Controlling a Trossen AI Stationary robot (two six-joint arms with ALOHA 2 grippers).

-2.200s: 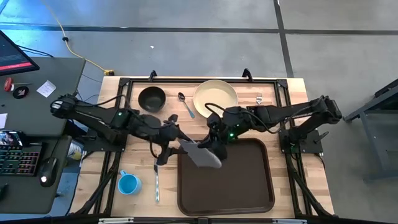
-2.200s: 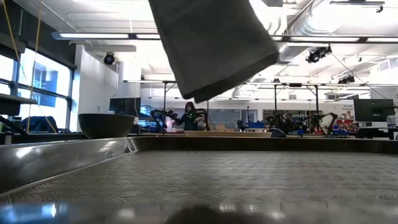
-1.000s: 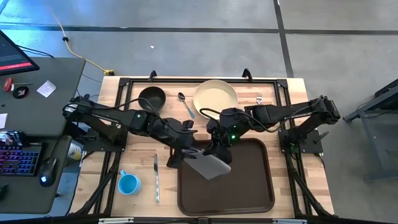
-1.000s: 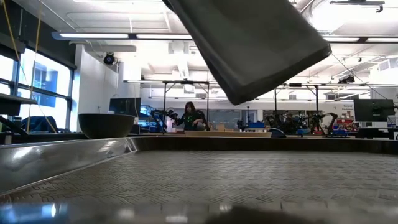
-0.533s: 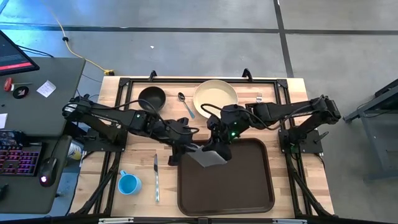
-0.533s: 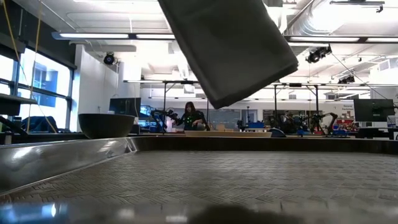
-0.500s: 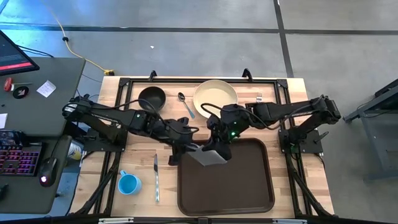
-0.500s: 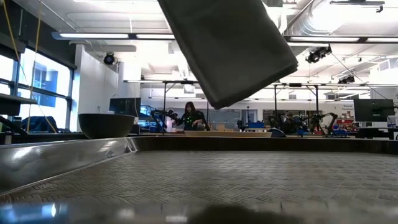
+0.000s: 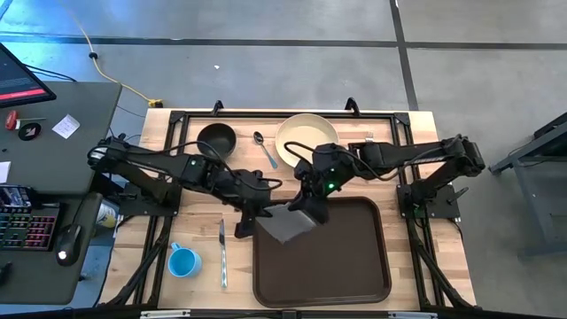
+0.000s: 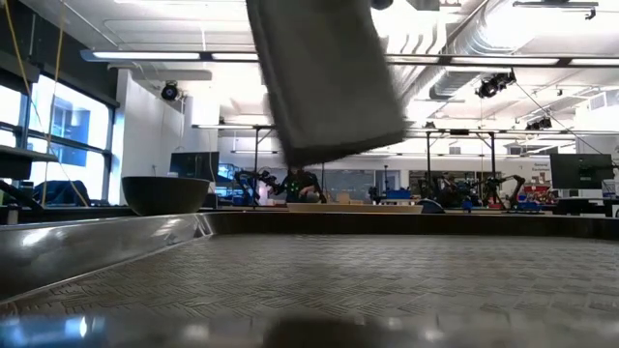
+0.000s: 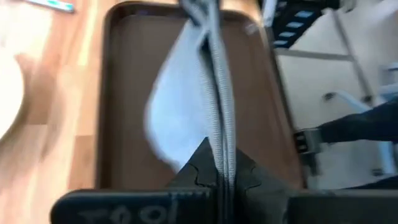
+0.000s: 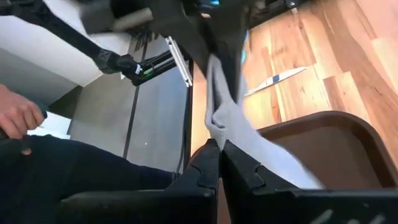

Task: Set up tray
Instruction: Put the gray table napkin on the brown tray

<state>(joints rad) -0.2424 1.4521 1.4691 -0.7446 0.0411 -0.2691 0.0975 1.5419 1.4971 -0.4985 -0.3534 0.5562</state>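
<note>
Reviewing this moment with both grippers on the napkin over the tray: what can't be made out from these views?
- Left gripper fingertips: high view, hidden by the napkin.
- Napkin's upper end and both grips: low view, cut off by the top edge.
- Tray floor under the napkin: high view, covered.
- Left gripper contact: right wrist view, blurred.
- Person: right wrist view, cut off at the edge.

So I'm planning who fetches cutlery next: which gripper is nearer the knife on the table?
Left. The left gripper sits at the tray's left edge, just right of the knife. The right gripper is farther right, over the tray.
</note>
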